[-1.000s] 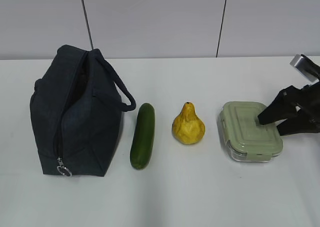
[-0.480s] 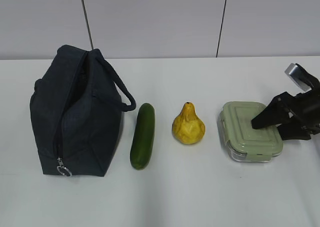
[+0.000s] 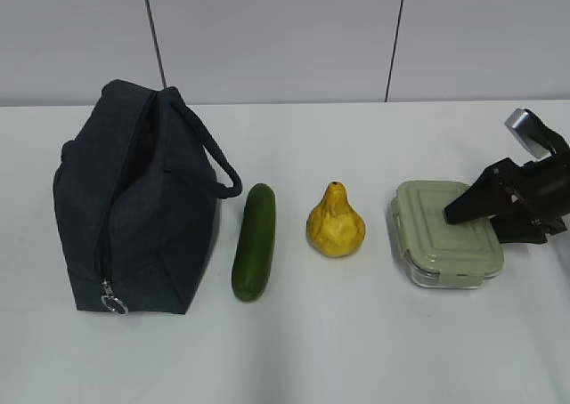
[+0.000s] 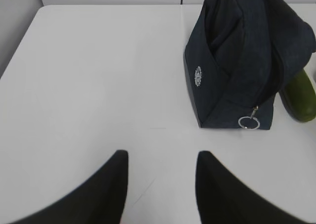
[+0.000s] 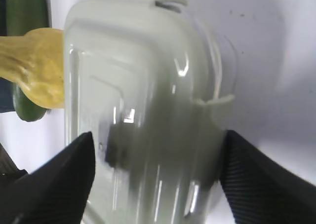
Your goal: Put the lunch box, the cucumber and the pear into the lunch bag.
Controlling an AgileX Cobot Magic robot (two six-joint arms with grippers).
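The lunch box (image 3: 434,233), clear with a sage-green lid, lies at the right of the table. My right gripper (image 3: 476,224) is open at its right end, with one finger over the lid. In the right wrist view the fingers (image 5: 59,179) stand on both sides of the lunch box (image 5: 143,81), not closed on it. The yellow pear (image 3: 335,224) and the cucumber (image 3: 255,241) lie to its left. The navy lunch bag (image 3: 134,208) stands at the left, its zipper open. My left gripper (image 4: 162,157) is open and empty over bare table, left of the bag (image 4: 237,61).
The bag's fabric handle (image 3: 209,159) hangs toward the cucumber. Its silver ring pull (image 4: 248,122) sits at the lower front corner. A white wall with dark seams stands behind the table.
My right gripper has shifted a little left and lower over the lunch box's right end. Nothing else has moved.
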